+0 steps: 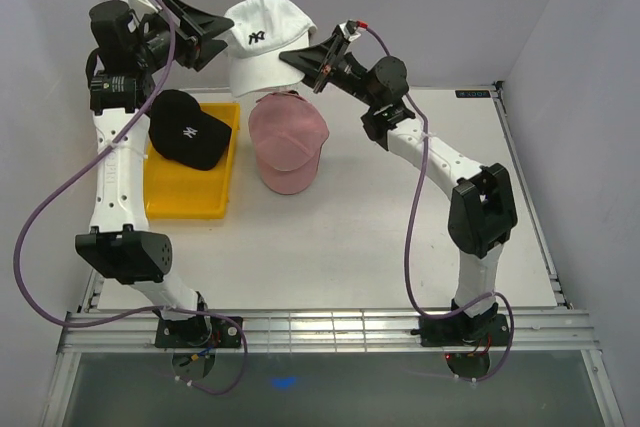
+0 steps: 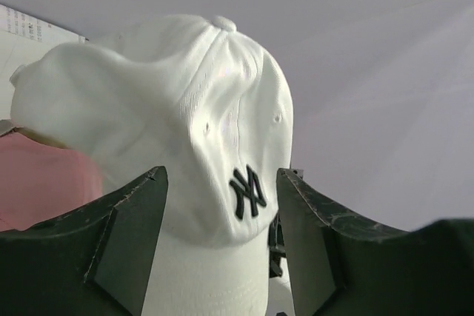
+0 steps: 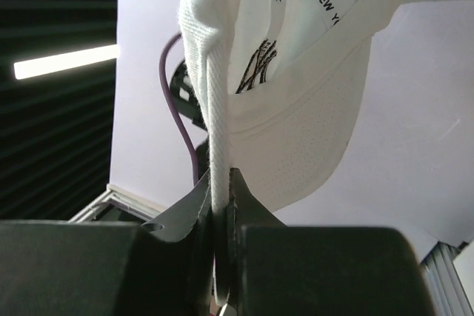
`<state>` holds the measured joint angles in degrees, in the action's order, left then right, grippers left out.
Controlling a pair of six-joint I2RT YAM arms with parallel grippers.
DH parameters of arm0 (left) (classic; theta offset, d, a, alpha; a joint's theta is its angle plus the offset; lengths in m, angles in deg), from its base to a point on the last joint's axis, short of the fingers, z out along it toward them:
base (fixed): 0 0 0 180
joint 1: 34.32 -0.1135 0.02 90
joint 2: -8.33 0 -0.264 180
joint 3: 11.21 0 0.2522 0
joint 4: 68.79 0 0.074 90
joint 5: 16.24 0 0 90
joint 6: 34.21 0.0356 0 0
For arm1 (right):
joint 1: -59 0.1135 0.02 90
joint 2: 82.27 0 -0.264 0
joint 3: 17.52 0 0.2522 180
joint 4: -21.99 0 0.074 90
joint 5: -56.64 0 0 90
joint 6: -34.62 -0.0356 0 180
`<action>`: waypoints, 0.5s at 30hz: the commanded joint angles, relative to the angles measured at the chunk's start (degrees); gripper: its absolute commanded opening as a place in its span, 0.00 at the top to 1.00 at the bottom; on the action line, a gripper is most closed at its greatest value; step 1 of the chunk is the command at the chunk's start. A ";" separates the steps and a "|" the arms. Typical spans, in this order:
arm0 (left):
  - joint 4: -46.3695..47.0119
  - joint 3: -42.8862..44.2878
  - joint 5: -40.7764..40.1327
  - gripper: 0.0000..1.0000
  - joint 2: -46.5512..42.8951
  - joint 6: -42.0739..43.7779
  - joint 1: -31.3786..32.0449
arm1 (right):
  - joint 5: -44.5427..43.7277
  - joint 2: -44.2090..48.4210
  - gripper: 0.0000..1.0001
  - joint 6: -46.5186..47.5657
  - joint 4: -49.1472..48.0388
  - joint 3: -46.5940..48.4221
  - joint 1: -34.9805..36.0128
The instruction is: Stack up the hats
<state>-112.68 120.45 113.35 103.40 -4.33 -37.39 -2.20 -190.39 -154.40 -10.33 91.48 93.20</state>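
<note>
From above, the white cap [image 1: 262,42] hangs near the table's [image 1: 400,247] far edge, above the pink cap [image 1: 287,147]; a black cap [image 1: 185,127] lies in the yellow tray [image 1: 190,197]. Left wrist: the left gripper [image 2: 222,179] has its jaws apart, facing the crown. Right wrist: the right gripper [image 3: 221,183] clamps the cap's rim. Next, I judge, it must be lowered squarely onto the pink one.

1. A white table [image 1: 350,237] fills the middle, with a metal rail [image 1: 330,332] along its near edge.
2. Plain pale walls [image 1: 450,7] close it in behind and at both sides.
3. In the right wrist view, a bright strip light [image 3: 65,61] glows on a dark slatted surface [image 3: 52,146].
</note>
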 commanded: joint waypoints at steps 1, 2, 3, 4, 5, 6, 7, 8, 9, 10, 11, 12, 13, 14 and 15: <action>1.30 -3.98 -2.93 0.29 -4.97 2.01 -0.44 | -5.58 -3.06 0.92 -7.05 -7.61 6.26 -1.50; 1.56 -6.26 -3.55 0.29 -7.68 2.20 -1.05 | -5.84 -4.28 0.92 -7.67 -7.88 6.79 -1.67; 2.26 -11.51 -3.99 0.28 -9.18 2.11 -1.41 | -6.54 -4.56 0.92 -8.20 -7.97 6.97 -2.20; 5.14 -14.08 -4.09 0.28 -10.68 1.59 -1.76 | -7.07 -4.65 0.92 -8.12 -7.97 6.63 -2.55; 6.30 -16.11 -3.91 0.27 -12.61 1.41 -2.02 | -7.42 -4.74 0.92 -8.20 -7.97 6.45 -3.25; 6.66 -18.30 -3.74 0.27 -12.89 1.41 -1.94 | -7.86 -5.08 0.92 -8.29 -8.40 6.36 -3.52; 6.75 -18.94 -3.30 0.27 -12.98 1.58 -1.94 | -7.87 -5.44 0.92 -8.73 -9.62 6.71 -3.70; 6.92 -19.81 -2.34 0.26 -12.98 1.32 -1.94 | -7.87 -6.31 0.92 -9.17 -10.16 6.89 -3.87; 7.62 -22.78 -2.07 0.25 -13.59 0.88 -1.94 | -8.04 -6.49 0.92 -9.61 -10.60 6.80 -3.79; 10.94 -24.90 -1.80 0.24 -14.11 0.10 -1.94 | -8.13 -6.76 0.92 -9.78 -10.69 6.80 -3.79; 13.14 -27.01 -1.28 0.23 -14.73 -2.44 -1.94 | -8.13 -6.84 0.92 -9.70 -10.87 6.63 -3.79; 16.91 -30.33 0.55 0.23 -15.34 -3.77 -1.94 | -8.39 -6.85 0.92 -9.61 -11.13 6.28 -3.79; 17.73 -31.32 1.36 0.23 -15.35 -4.65 -1.85 | -8.57 -6.93 0.92 -9.70 -11.83 5.75 -3.79; 18.43 -32.21 1.80 0.23 -15.35 -5.18 -1.85 | -8.57 -7.11 0.92 -10.05 -12.36 5.66 -3.79; 19.83 -33.17 1.89 0.22 -15.52 -5.88 -1.76 | -8.83 -7.37 0.92 -10.31 -12.80 5.57 -3.70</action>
<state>-99.98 89.72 112.74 89.85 -7.04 -39.29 -9.24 -198.04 -163.14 -15.12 95.31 89.00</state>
